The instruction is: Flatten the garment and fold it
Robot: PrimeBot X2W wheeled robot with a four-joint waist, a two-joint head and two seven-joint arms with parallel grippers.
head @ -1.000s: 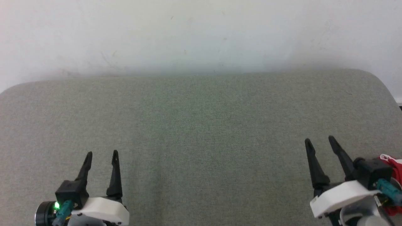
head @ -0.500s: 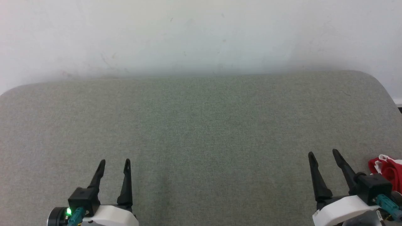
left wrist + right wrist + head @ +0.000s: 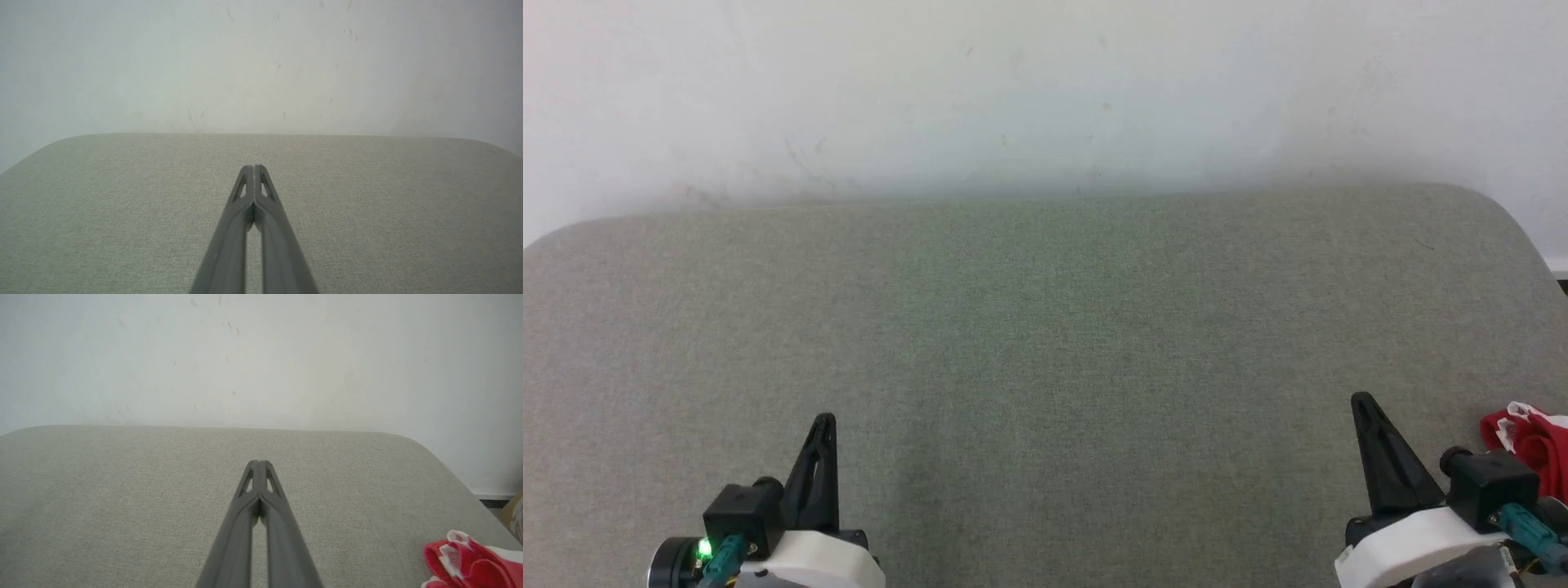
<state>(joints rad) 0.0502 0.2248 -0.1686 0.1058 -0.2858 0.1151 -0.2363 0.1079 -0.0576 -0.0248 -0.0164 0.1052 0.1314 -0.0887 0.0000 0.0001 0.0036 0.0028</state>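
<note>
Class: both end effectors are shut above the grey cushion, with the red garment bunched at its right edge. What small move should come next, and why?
Probably open the right end effector and swing it toward the garment. It and the left end effector are shut on nothing; the garment lies crumpled at the right edge of the cushion, nearest that arm.

bright red soft fabric garment with white trim (image 3: 1539,445): crumpled in a bunched heap, not flattened, not folded. Lies at the far right of the grey-green fabric-covered surface (image 3: 1045,327), close to its right edge. Partly cut off at the frame edge, so its full shape can't be told.
</note>
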